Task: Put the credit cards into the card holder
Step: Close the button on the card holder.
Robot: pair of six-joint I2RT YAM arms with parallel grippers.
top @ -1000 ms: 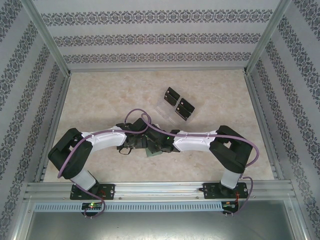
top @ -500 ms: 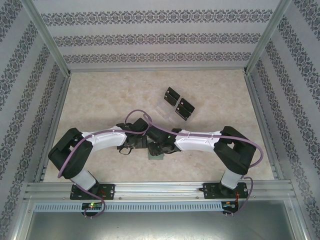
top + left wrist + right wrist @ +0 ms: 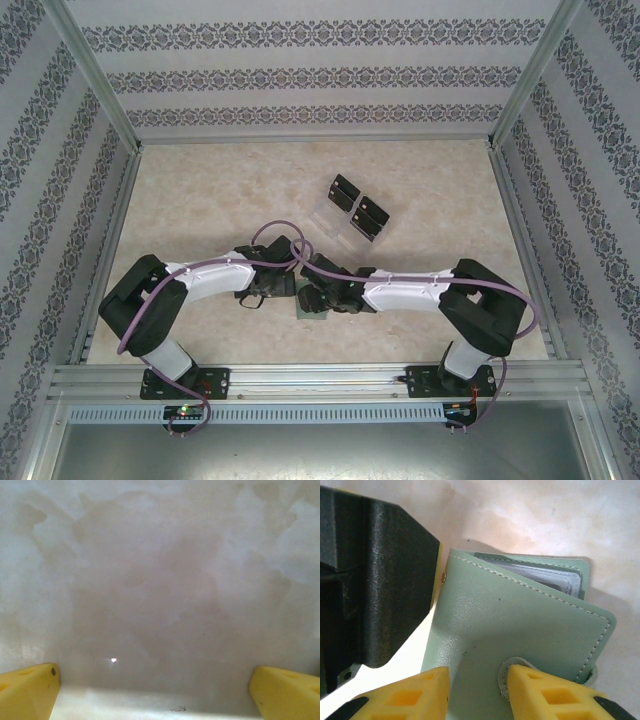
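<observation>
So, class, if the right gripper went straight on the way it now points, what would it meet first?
Most likely the card holder: its green cover lies right ahead of the right gripper, whose jaws stand apart over it. Whether the fingertips already touch it, I cannot tell.

— We see a sage-green card holder with pale stitching and a grey inside.
— We agree. We also see black credit cards, a beige marbled desk, and pale walls striped with dark floral bands.
</observation>
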